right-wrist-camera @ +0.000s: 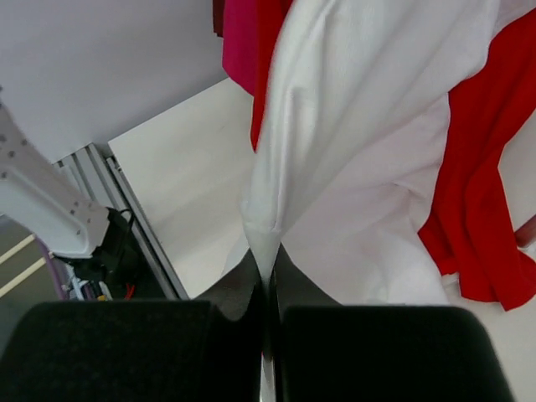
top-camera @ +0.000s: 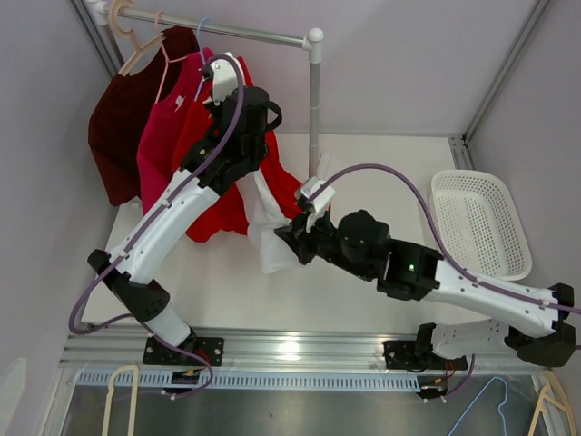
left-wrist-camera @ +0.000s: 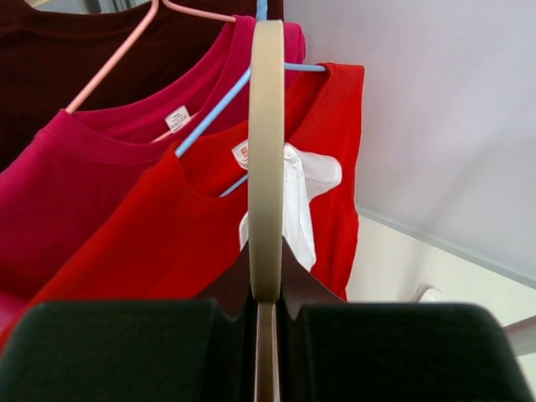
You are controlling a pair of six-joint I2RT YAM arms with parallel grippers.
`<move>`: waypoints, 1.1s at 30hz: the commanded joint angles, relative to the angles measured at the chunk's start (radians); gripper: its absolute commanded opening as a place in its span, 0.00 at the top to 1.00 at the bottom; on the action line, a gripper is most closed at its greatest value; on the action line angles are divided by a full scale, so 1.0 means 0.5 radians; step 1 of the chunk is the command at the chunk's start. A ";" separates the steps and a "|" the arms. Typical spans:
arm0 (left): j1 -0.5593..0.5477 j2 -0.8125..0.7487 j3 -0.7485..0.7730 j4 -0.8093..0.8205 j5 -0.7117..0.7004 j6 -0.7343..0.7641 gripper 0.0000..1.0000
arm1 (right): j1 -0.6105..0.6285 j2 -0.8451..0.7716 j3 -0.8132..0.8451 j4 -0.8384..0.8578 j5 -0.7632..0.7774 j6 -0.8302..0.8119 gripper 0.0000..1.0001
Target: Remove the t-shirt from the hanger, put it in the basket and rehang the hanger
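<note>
The jaws of the left gripper [left-wrist-camera: 266, 310] were closed on the beige hanger [left-wrist-camera: 266, 151] and those of the right gripper [right-wrist-camera: 268, 289] on the white t-shirt [top-camera: 266, 232], seen from above at five o'clock of the hanger; the collar might be snagged by a slanted pull.

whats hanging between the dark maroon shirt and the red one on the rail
The magenta shirt hangs between the dark maroon shirt and the red shirt. It is clearest in the top external view, and the left wrist view shows the same order.
</note>
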 commanded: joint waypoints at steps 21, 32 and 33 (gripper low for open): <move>0.146 0.246 0.710 -0.617 0.577 -0.278 0.99 | 0.314 -0.052 -0.619 0.201 0.352 0.578 1.00; -0.026 -0.898 -0.253 -0.942 1.496 -0.415 0.99 | -0.539 0.055 -0.371 0.036 0.066 0.543 1.00; -0.026 -0.978 -0.290 -0.954 1.505 -0.412 0.99 | -0.582 0.043 -0.374 0.033 0.036 0.553 1.00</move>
